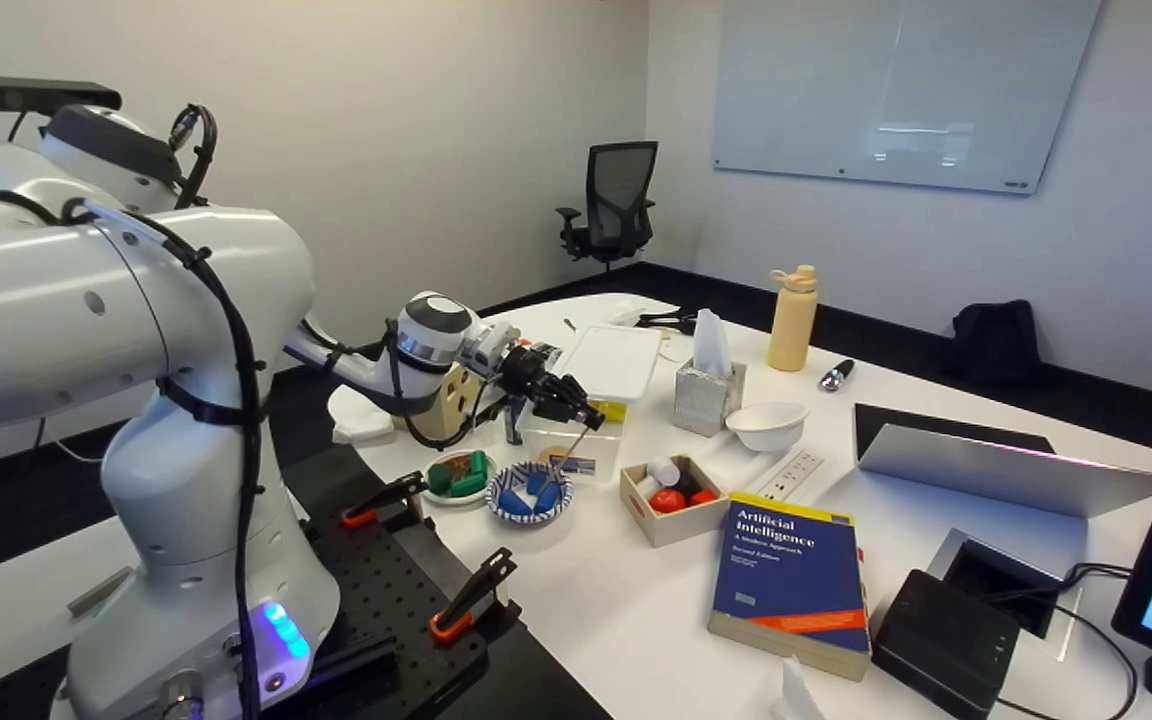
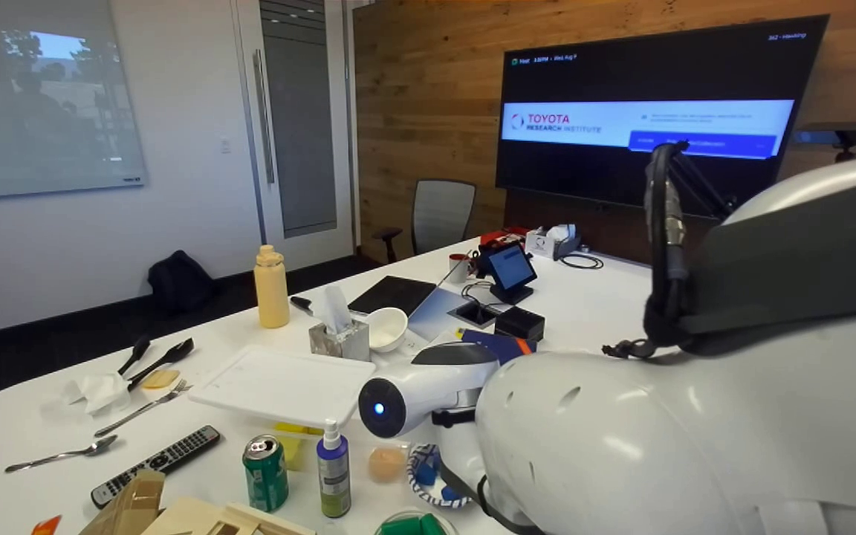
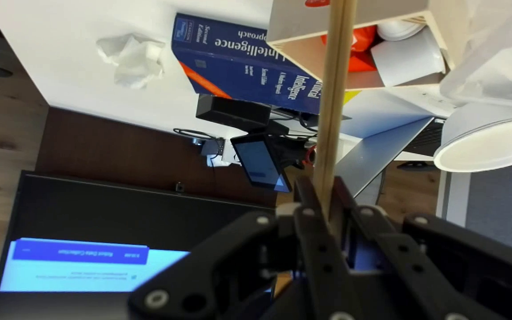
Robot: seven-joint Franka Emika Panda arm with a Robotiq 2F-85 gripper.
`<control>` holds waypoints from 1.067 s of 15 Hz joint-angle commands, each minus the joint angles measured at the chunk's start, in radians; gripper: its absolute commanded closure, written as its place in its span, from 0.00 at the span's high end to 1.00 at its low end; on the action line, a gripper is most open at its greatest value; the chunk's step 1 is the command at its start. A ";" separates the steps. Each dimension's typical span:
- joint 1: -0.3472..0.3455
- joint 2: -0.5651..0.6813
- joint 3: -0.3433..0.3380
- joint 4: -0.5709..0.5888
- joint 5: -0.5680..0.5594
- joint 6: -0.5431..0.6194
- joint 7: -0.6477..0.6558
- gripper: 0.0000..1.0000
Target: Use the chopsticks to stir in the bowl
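The gripper [image 3: 321, 184] held a pair of chopsticks [image 3: 334, 102] near the bowl [image 1: 513, 476]. In the wrist view the fingers [image 3: 311, 231] were drawn together upon the chopsticks, one finger to each side, separated only by the thickness of the wood; the gripper was thus clamped on both. The two chopsticks lay side by side, a dark seam between them, and ran out to the top edge, where their far ends were cut off. They crossed in front of the book [image 3: 238, 66] and the wooden box [image 3: 296, 26], masking part of each. The white dish [image 3: 491, 142] was cut off by the right edge, and the pale, blurred sheet [image 3: 500, 62] above it was hard to make out.

The bowl, patterned in blue and white, stood on the table [image 1: 586, 590] just beside the plate [image 1: 448, 500] of green pieces [image 1: 466, 482] and held blue pieces [image 1: 510, 502]. In an exterior view the chopsticks [image 1: 573, 450] slanted from the gripper down to the bowl; whether their tips touched the blue pieces could not be told, and the fingers were too small and dark there for their spacing to be read. In an exterior view the arm [image 2: 584, 438] concealed the gripper and part of the bowl, while the lower edge cut off the plate.
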 commanded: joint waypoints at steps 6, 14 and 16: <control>-0.018 -0.031 0.021 0.009 -0.075 -0.031 -0.019 0.03; -0.074 -0.157 0.052 0.000 -0.054 0.003 -0.098 0.03; -0.088 -0.182 0.062 -0.001 -0.051 0.013 -0.096 0.03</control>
